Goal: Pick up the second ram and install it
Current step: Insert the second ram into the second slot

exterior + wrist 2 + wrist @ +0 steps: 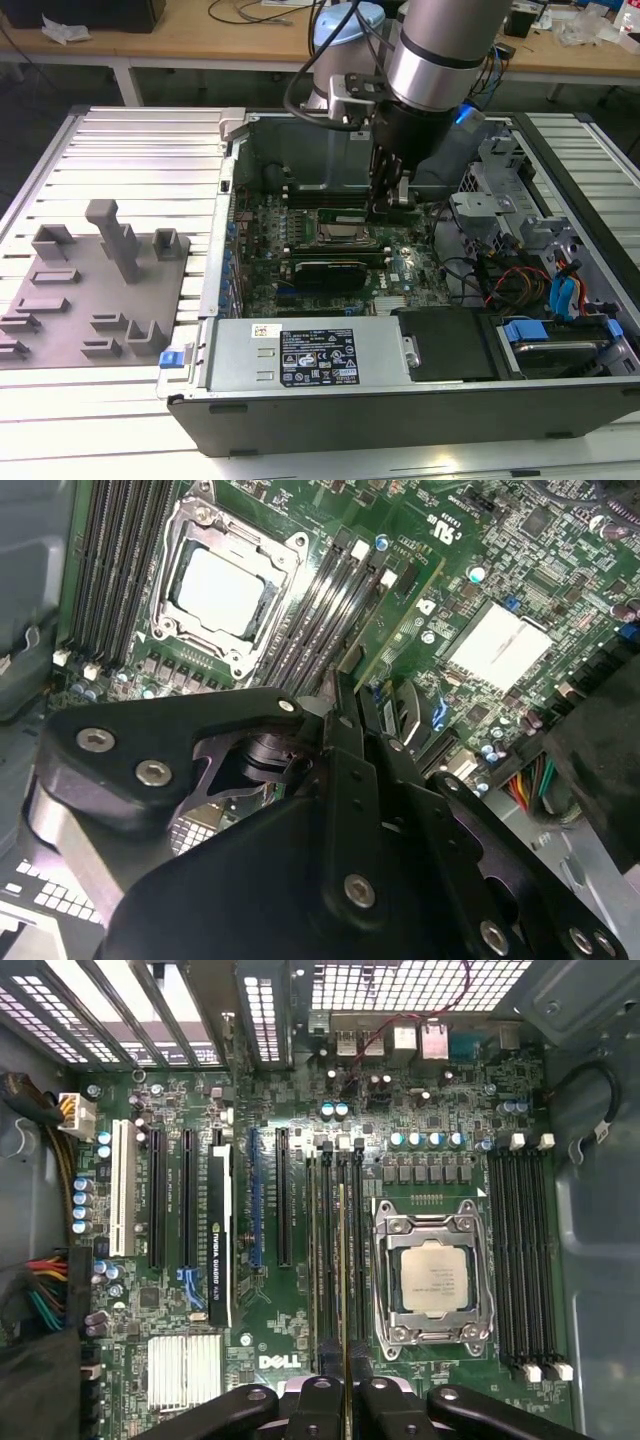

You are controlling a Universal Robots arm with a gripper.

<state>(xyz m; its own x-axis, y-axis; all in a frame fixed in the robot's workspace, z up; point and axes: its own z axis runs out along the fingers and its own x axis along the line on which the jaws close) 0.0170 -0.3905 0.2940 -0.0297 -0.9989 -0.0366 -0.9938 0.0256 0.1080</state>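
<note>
Second ram point(345, 1290) on edge, pinched by jaws, over memory slots point(330, 1260) beside processor socket point(433, 1275).

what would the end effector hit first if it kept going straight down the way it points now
Probably the bank of black memory slots beside the square silver processor. The end effector points down at the green motherboard, with a thin green circuit-board stick running along that bank. Depth is unclear.
</note>
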